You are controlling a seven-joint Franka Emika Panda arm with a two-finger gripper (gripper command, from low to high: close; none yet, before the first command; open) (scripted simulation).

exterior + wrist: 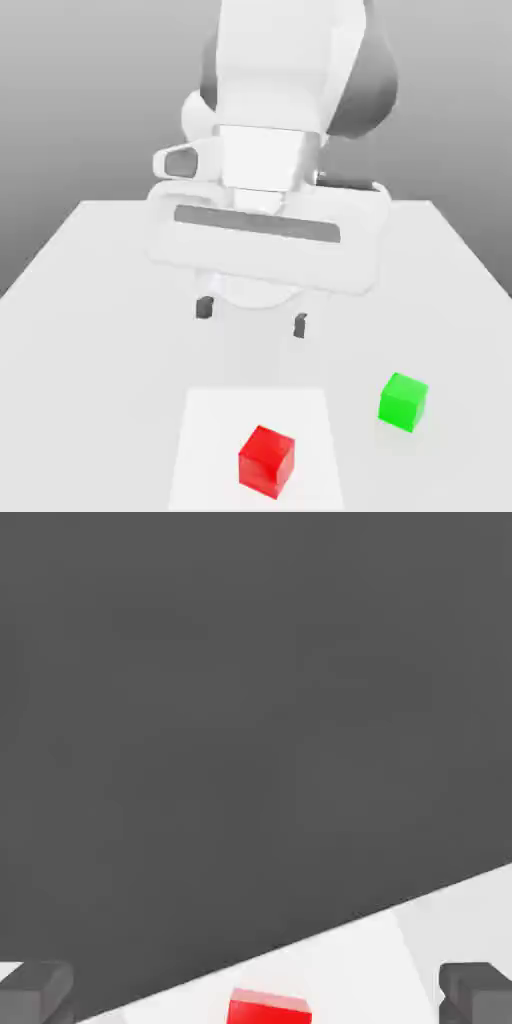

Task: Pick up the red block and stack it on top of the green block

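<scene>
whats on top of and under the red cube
Nothing sits on top of the smooth red cube. It rests on the bright white square patch; the part directly beneath is covered.

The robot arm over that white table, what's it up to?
It isn't holding anything right now. Its end effector hangs open above the table. The red block sits on a white square, and the green block sits apart from it, off toward the exterior view's right. The job is to put the red block on top of the green one, and neither is stacked so far.
</scene>
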